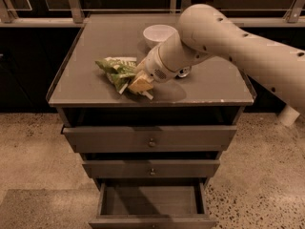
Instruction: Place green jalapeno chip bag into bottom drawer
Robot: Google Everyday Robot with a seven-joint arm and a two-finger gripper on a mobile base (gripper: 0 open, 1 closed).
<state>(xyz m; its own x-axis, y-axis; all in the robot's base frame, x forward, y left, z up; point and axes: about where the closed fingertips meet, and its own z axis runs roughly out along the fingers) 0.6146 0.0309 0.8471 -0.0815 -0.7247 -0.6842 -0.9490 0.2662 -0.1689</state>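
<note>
Reaching for the green chip bag [114, 69] on the counter [214, 87]
The tool [141, 85] sits low at the bag's right end, touching it, likely to take hold there; whether it is clenched on the foil or released I cannot tell. The bag lies left of centre on the counter, a white bowl [158, 34] farther back. The bottom drawer [151, 202] stands pulled out below, ready to receive it, its front partly cut off

gripper [139, 85]: low on cabinet top [214, 86], against one end of green jalapeno chip bag [116, 70] | bottom drawer [152, 221]: pulled open | white bowl [158, 34]: behind arm
</note>
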